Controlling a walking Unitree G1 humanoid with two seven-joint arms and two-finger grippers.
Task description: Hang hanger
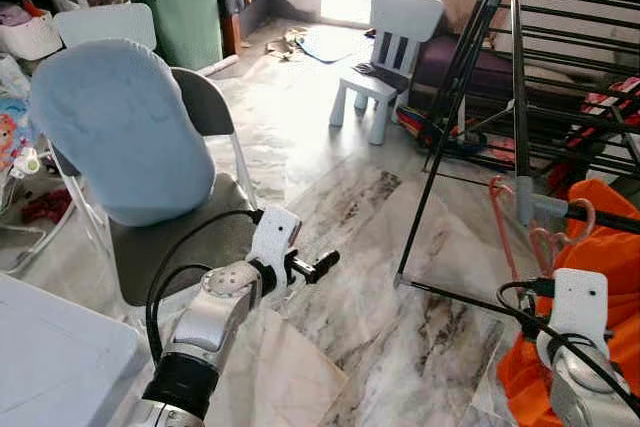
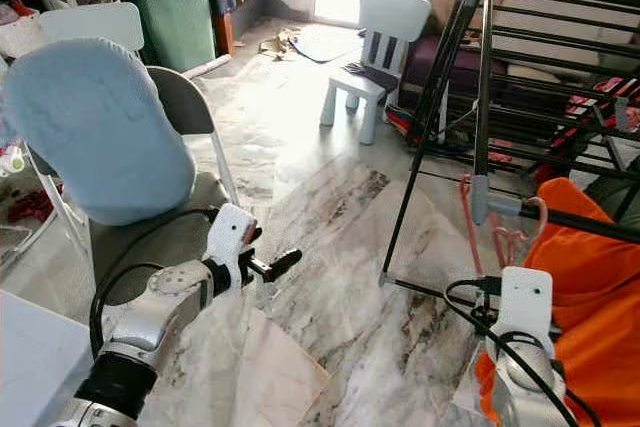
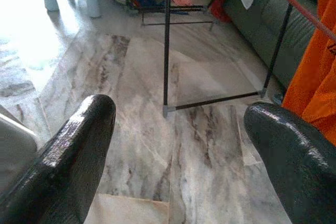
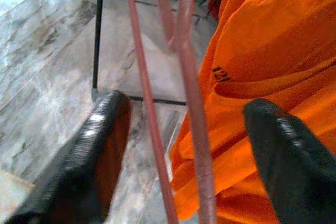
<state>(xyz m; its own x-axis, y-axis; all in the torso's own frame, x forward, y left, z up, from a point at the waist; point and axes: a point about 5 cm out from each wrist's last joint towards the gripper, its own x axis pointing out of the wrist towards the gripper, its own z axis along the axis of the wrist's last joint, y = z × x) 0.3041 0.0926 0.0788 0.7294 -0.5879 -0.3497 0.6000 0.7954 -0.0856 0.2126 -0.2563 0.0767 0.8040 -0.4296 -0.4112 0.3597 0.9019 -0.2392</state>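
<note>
At the lower right of the frame, the right gripper point(image 4: 181, 145) stands open around one pink hanger point(image 4: 194, 103) next to one orange garment point(image 1: 610, 247), beside the drying rack point(image 1: 520, 77). The left gripper point(image 1: 318, 267), lower centre, is open and empty. With nothing clamped, the hanger could slip or snag a rail.

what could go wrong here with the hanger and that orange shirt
1. The right hand is open with the pink hanger loose between its fingers; closing off-centre might pinch only one rod or miss.
2. The orange shirt hangs right beside the fingers, so cloth could get caught in the grip.
3. The hanger's hook sits close to the drying rack bar; a pull could snag it.
</note>
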